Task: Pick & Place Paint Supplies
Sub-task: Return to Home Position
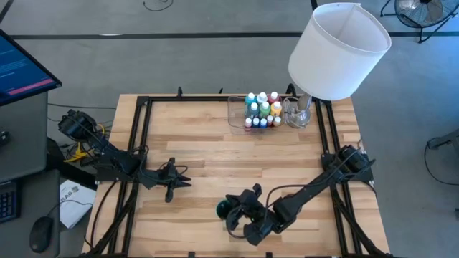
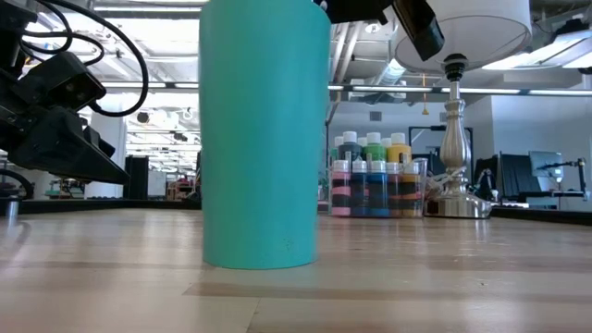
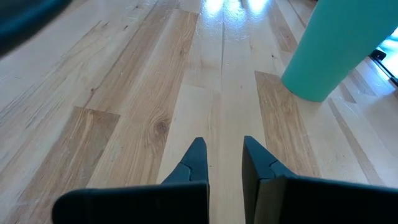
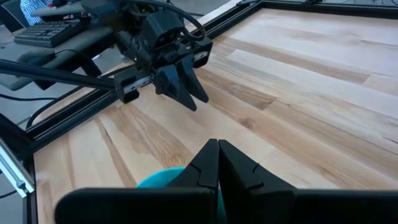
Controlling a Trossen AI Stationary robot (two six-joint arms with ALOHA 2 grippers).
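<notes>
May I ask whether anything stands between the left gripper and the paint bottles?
Only the clear bin's wall around the paint bottles; nothing else lies between them and the left gripper. The green cup, under the right gripper, stands aside.

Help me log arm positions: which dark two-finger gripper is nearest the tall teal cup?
The right gripper, shut, hangs above the tall teal cup; the left gripper, slightly open, is apart from it.

Blk arms (image 1: 305,192), looped cables (image 2: 142,57); left hand (image 3: 221,149), right hand (image 4: 216,149) w/ tapered fingers (image 3: 196,163).
</notes>
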